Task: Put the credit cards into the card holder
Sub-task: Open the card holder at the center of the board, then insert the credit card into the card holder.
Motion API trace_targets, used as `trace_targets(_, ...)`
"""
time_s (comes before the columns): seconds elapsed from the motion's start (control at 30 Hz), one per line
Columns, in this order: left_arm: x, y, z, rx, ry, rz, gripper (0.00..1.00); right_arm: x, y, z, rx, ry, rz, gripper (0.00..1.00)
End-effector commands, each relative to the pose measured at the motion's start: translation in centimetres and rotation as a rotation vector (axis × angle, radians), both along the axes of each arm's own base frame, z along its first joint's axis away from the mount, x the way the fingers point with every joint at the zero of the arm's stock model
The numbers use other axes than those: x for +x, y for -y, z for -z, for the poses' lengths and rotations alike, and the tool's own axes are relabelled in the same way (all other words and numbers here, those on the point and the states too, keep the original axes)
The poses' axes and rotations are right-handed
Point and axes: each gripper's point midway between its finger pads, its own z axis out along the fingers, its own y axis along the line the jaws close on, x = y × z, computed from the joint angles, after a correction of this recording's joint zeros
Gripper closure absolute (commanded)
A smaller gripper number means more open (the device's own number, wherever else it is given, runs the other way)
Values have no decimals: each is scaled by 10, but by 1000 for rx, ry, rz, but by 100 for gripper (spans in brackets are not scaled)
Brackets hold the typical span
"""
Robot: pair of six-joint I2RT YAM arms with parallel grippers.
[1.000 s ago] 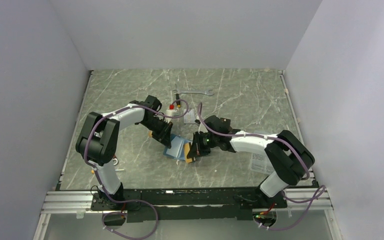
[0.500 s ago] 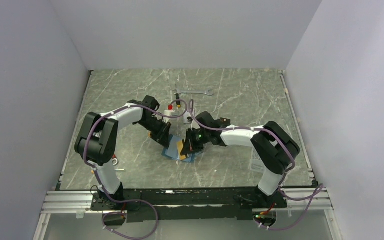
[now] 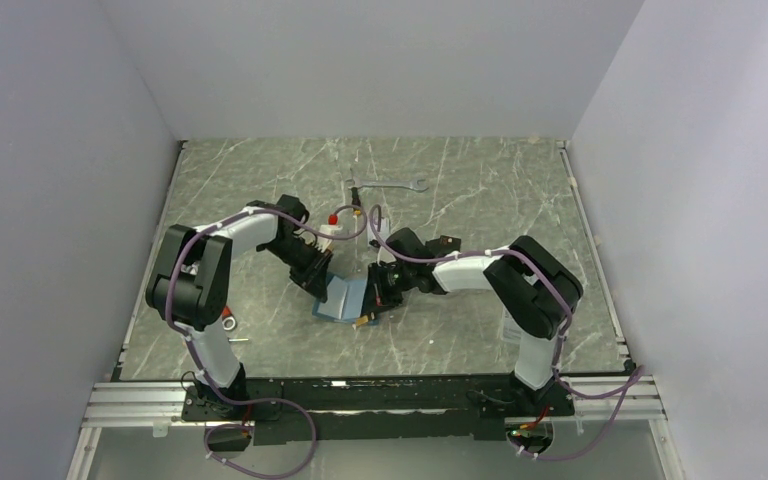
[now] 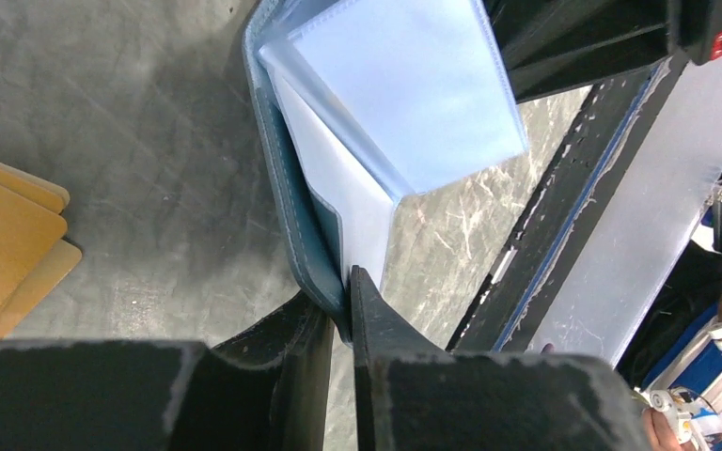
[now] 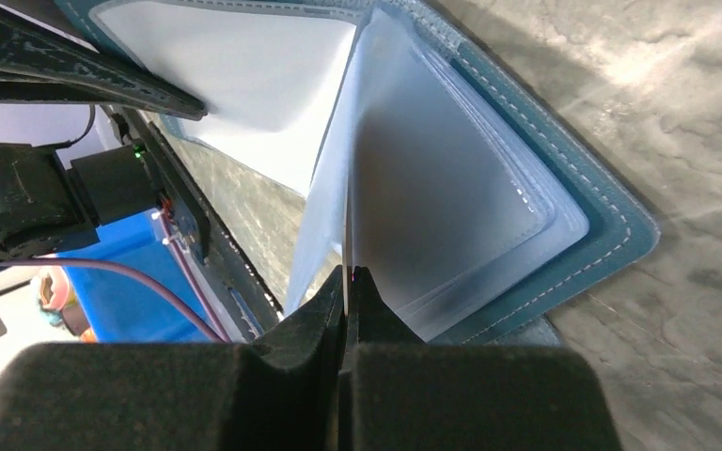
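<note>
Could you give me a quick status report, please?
Left tool pinches edge of teal leather-like folding card holder. Right tool shut on orange-gold plastic card at its pockets. Nothing blocking.

walls (image 3: 380, 60): plain pale grey | table (image 3: 500, 190): grey-green veined marble

No legible text, labels or numbers

Light fell soft and even from above; the table (image 3: 260, 190) showed only faint shadows beside the holder (image 3: 340, 298). Up close, glare whitened the holder's clear pockets (its stitching was sharp), while the fingers (image 5: 244, 395) near it were blurred.
</note>
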Motion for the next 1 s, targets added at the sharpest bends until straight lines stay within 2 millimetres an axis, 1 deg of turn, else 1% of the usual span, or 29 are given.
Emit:
trace_targets(0.0, -3, -5, -2, 2, 48, 34, 83, 8, -15, -13, 40, 58, -18, 100)
trace_targets(0.07, -3, -3, 0, -7, 40, 32, 84, 10, -16, -20, 45, 73, -16, 100)
trace_targets(0.13, -2, 3, -1, -37, 26, 26, 84, 9, -14, -24, 40, 77, -11, 100)
trace_targets(0.2, -2, 17, -9, -103, -6, 28, 85, 8, -10, -26, 32, 82, 0, 100)
trace_targets(0.3, -7, 37, -17, -184, -53, 45, 85, 3, 1, -27, 9, 93, 20, 100)
trace_targets(0.4, -14, 54, -21, -253, -97, 62, 84, -2, 12, -24, -15, 96, 39, 100)
trace_targets(0.47, -19, 61, -18, -275, -138, 59, 84, -6, 17, -19, -31, 86, 48, 100)
trace_targets(0.57, -25, 65, -11, -291, -191, 43, 82, -11, 26, -8, -55, 69, 66, 100)
trace_targets(0.6, -26, 65, -8, -288, -198, 42, 79, -12, 29, -6, -60, 65, 71, 100)
trace_targets(0.63, -28, 64, -5, -278, -202, 46, 74, -12, 31, -4, -62, 61, 77, 100)
trace_targets(0.67, -30, 63, -2, -270, -210, 49, 62, -13, 32, -1, -64, 56, 81, 100)
trace_targets(0.7, -31, 62, -1, -267, -211, 52, 53, -12, 33, 0, -64, 53, 85, 100)
trace_targets(0.73, -31, 60, -1, -260, -204, 53, 46, -12, 33, 1, -63, 50, 83, 100)
trace_targets(0.77, -30, 59, -1, -257, -190, 54, 28, -12, 32, 2, -64, 48, 82, 100)
trace_targets(0.8, -29, 58, -3, -250, -173, 54, 4, -11, 31, 3, -65, 48, 79, 100)
trace_targets(0.83, -25, 56, -7, -250, -146, 56, 1, -10, 31, 4, -66, 49, 76, 100)
trace_targets(0.97, -16, 46, -23, -239, -71, 60, 1, -9, 30, 12, -84, 38, 71, 100)
